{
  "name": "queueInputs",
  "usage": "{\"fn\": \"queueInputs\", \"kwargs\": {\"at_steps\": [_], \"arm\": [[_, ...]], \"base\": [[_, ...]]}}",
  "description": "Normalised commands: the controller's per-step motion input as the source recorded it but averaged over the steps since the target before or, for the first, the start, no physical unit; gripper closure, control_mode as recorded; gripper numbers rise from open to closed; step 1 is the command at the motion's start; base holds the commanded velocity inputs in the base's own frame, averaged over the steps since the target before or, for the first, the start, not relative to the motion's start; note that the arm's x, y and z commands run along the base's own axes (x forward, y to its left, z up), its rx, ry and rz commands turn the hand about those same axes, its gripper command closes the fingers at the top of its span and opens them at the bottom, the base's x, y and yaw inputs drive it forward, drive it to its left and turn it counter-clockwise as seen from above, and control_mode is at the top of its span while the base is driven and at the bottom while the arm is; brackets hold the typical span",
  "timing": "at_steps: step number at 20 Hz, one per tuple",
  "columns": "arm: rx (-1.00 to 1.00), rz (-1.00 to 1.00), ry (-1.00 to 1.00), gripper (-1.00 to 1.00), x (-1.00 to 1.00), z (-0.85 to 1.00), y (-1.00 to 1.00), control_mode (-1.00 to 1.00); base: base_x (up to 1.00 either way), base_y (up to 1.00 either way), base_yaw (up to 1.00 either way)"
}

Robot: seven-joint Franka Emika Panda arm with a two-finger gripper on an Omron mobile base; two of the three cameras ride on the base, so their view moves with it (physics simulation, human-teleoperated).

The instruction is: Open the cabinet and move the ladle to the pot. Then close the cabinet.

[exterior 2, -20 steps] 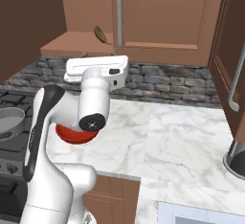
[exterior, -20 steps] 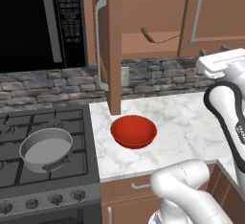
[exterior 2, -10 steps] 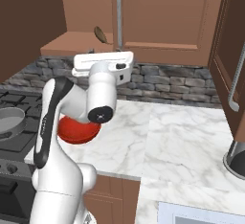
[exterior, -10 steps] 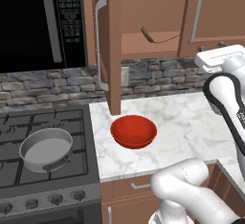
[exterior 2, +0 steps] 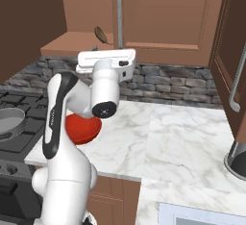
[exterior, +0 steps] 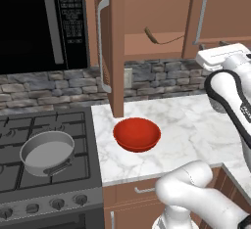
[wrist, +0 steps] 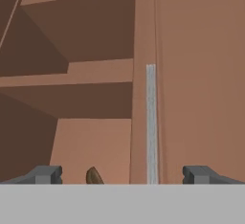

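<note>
Cabinet (exterior: 147, 17): left door swung out, edge-on toward the base; right door shut, its silver bar handle (wrist: 151, 122) running up the middle of the hand view. Ladle (exterior: 162, 38) lies on the lower shelf inside the open half, scoop end at the left, handle trailing right; scoop tip (wrist: 94, 176) peeks in low between the fingers. Gripper (wrist: 122, 174) fully spread, nothing between the jaws, raised in front of the cabinet and pointed into it. Pot (exterior: 47, 152) sits on the stove (exterior: 29, 125), near-right burner, nothing inside. Red bowl (exterior: 137, 134) on the marble counter (exterior: 196, 125) just right of the stove, below the open door.
</note>
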Motion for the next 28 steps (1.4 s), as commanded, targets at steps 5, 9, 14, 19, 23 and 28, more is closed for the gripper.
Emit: {"fn": "queueInputs", "kwargs": {"at_steps": [5, 9, 14, 19, 23, 28], "arm": [[0.00, 0.00, -0.03, -1.00, 0.27, 0.00, -0.02, -1.00], [0.00, 0.00, 0.00, -1.00, 0.24, 0.00, -0.01, -1.00], [0.00, 0.00, 0.00, -1.00, 0.30, 0.00, -0.01, -1.00], [0.01, 0.00, 0.00, -1.00, 0.21, 0.00, -0.14, -1.00], [0.02, 0.00, 0.00, -1.00, 0.14, 0.00, -0.23, -1.00], [0.02, 0.00, 0.00, -1.00, 0.14, 0.00, -0.28, -1.00]], "base": [[0.00, 0.00, 0.00], [0.00, 0.00, 0.00], [0.00, 0.00, 0.00], [0.00, 0.00, 0.00], [0.00, 0.00, 0.00], [0.00, 0.00, 0.00]]}}
